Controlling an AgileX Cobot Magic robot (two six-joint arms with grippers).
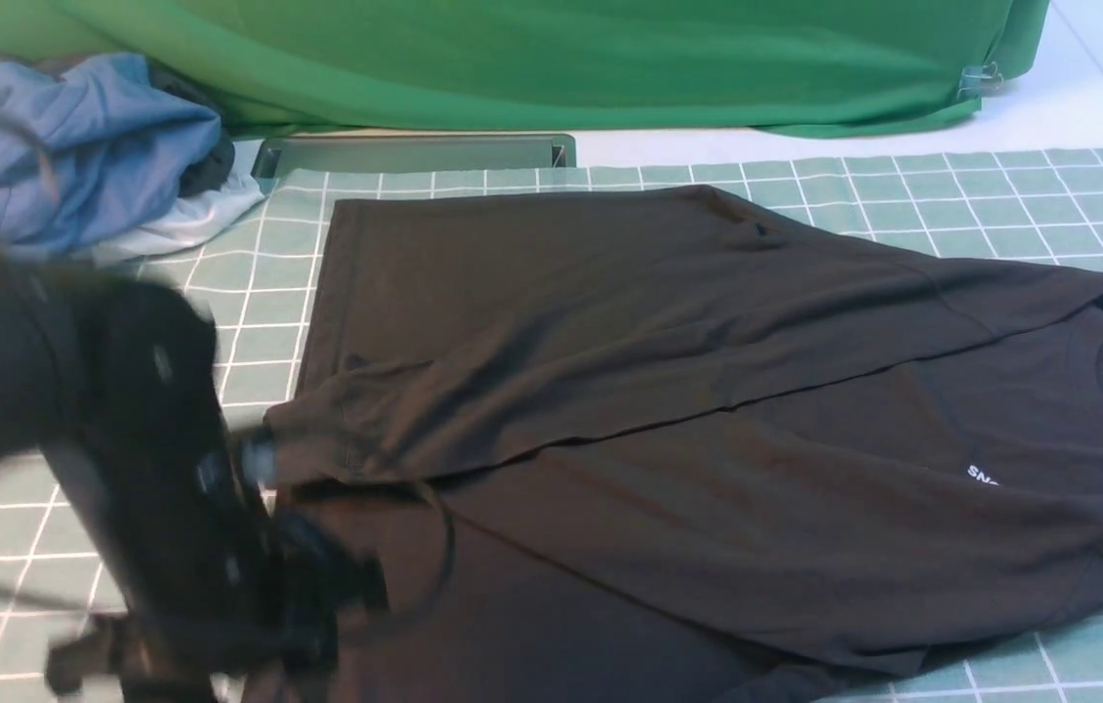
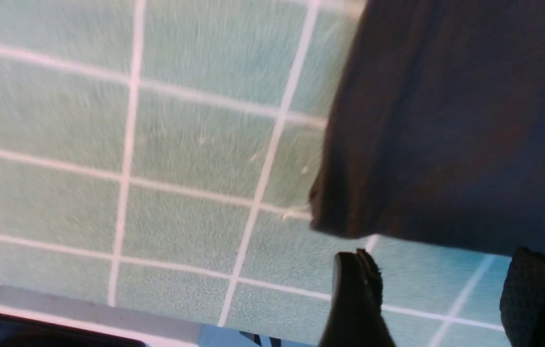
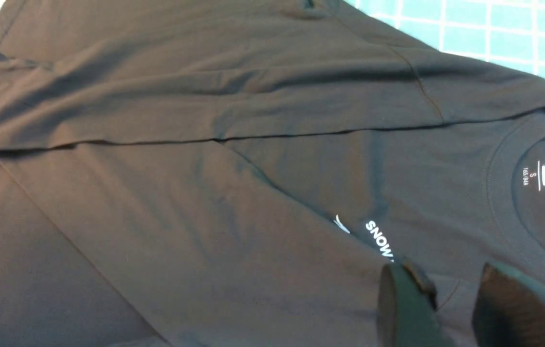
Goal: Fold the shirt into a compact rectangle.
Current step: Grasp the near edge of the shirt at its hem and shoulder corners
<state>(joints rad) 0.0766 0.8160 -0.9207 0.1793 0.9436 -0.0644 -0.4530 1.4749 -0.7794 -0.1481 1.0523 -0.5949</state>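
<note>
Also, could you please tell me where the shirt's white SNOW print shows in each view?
Front view: SNOW print low on the right, on the shirt chest.
Left wrist view: not in it.
Right wrist view: print just beyond the tips of the right gripper.
Shared landmark: the green checked mat.

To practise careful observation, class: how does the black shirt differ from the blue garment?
The shirt is black, the garment blue. The shirt lies spread on the mat, one side folded over; the garment sits crumpled in a heap. The shirt shows white lettering; the garment shows none. Both are soft cloth.
</note>
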